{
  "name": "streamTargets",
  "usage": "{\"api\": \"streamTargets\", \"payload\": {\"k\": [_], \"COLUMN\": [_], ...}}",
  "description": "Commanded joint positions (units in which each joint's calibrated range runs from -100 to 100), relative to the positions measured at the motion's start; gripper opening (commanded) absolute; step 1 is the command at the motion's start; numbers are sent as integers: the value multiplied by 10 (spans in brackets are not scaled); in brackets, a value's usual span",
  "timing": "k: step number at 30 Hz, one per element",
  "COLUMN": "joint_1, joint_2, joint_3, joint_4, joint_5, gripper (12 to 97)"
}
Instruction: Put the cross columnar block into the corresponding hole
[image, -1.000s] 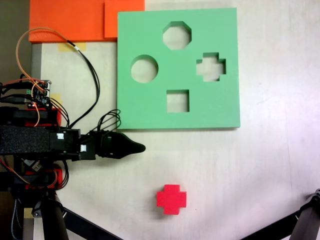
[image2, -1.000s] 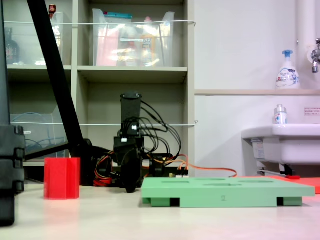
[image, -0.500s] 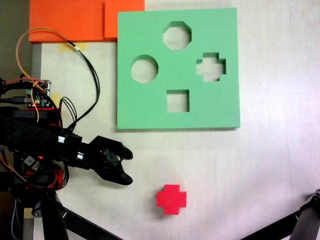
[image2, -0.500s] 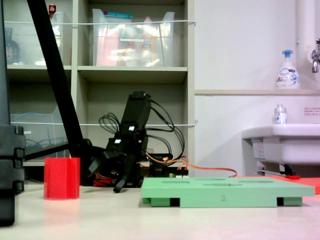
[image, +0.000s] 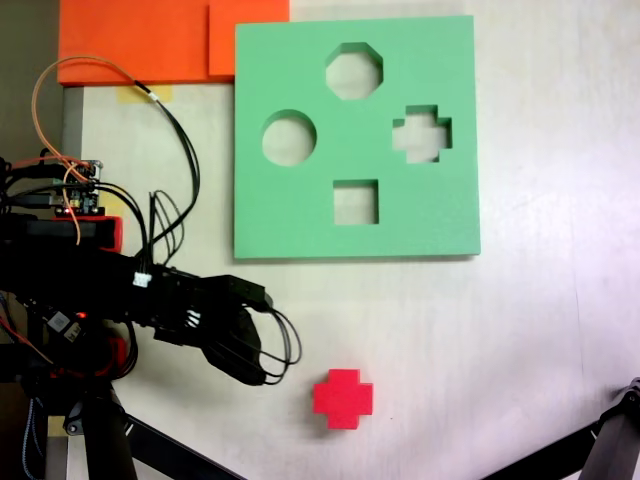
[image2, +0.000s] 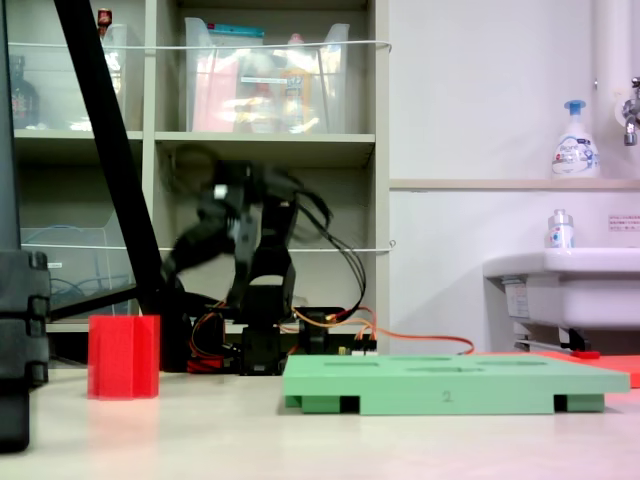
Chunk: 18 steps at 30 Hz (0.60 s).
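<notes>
the block (image: 342, 398) stands free near the counter's lower edge in the top-down fixed view, well apart from the board's (image: 300, 215) cross hole (image: 421, 133), the fingers (image: 262, 372) beside it empty, about half open.

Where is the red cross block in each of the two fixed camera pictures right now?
Fixed view from above: the red cross block lies on the table near the bottom centre, below the green board.
Fixed view from table level: the block stands at far left, left of the green board.
Shared landmark: the green board, apart from the block in both fixed views.
</notes>
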<state>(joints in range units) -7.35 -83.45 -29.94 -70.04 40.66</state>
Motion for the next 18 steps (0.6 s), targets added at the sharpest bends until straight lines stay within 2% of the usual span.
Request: {"api": "streamTargets", "payload": {"k": [1, 4, 8, 18], "joint_1": [2, 2, -1, -25], "joint_2": [91, 200, 357, 582], "joint_3": [95, 233, 376, 469], "joint_4": [-105, -166, -227, -223], "joint_5": [-10, -20, -33, -41], "gripper": [666, 738, 894, 894]}}
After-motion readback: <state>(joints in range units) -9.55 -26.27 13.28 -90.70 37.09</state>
